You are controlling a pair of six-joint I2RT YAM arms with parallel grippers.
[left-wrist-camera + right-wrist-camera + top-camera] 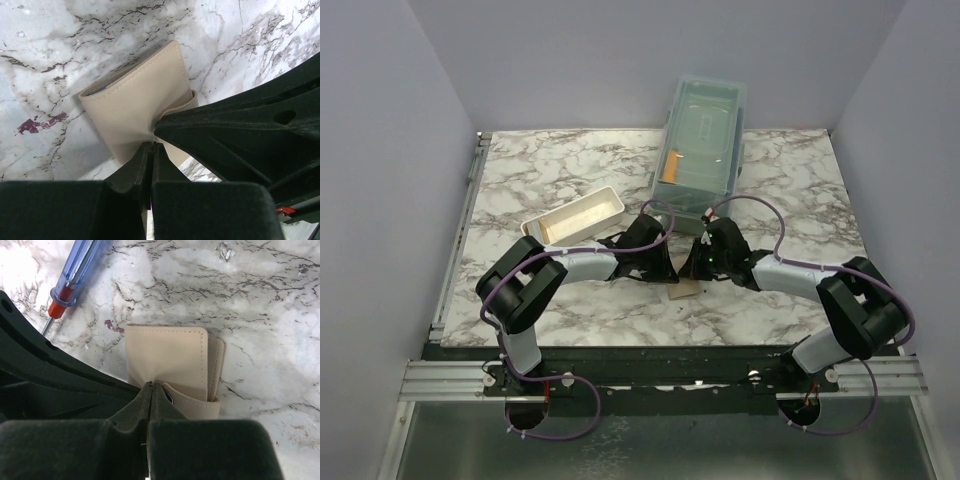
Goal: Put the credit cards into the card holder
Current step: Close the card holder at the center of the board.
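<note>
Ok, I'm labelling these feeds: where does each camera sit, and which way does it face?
Top external: above and behind the robot, looking down at the table; left arm and right arm show, bases nearest.
Left wrist: on the left arm, looking past the shut left gripper at the card holder.
Right wrist: same from the right arm, past the right gripper; screwdriver beyond.
Shared: both wrists see the card holder.

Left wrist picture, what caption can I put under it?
Left gripper pinches the tan card holder on the marble table.
</note>
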